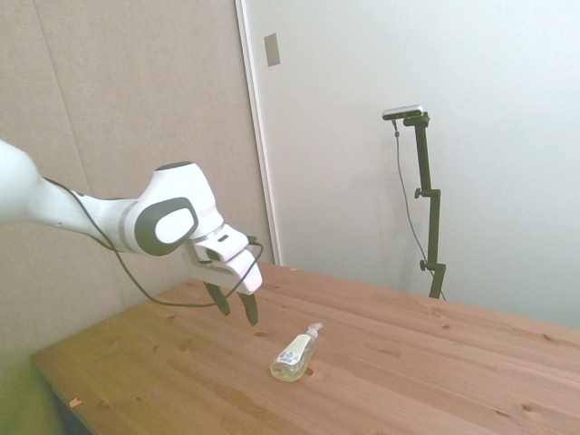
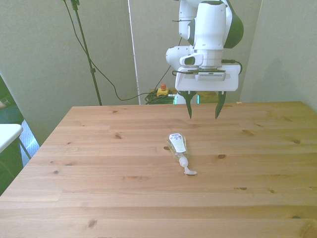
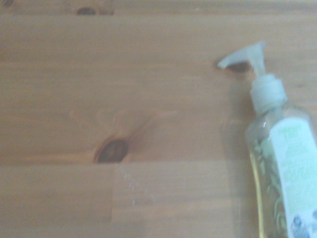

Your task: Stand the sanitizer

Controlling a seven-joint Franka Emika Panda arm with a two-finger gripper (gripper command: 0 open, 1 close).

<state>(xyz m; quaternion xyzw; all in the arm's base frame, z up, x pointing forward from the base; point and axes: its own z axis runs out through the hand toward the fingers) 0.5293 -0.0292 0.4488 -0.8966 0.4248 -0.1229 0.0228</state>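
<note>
Sanitizer (image 2: 177, 145) — one bottle only — lies flat on its side on the wooden table (image 2: 99, 163), roughly in the middle of the tabletop. In the front view its base points toward the far edge and its white pump nozzle (image 2: 187, 169) points toward the near edge, slightly to the front view's right. The clear body holds yellowish liquid, and one pale label faces up. In the side view the same bottle (image 1: 294, 356) rests with its nozzle aimed away toward the wall. The wrist view catches it (image 3: 280, 163) from close by: nozzle, white collar, the upper part of the body and the label, lying beside one dark knot in the wood (image 3: 112, 150).

Above the table, behind the bottle and a little to the front view's right, hangs the one gripper (image 2: 203, 108). Its two dark fingers (image 2: 188, 106) point downward and stand well apart — the claw is released, with nothing between the fingers. Their tips are off the wood and clear of the bottle. In the side view the gripper (image 1: 234, 310) sits near the bottle, tilted toward it, at the end of the single white arm (image 1: 109, 222) reaching in from that picture's left.
</note>
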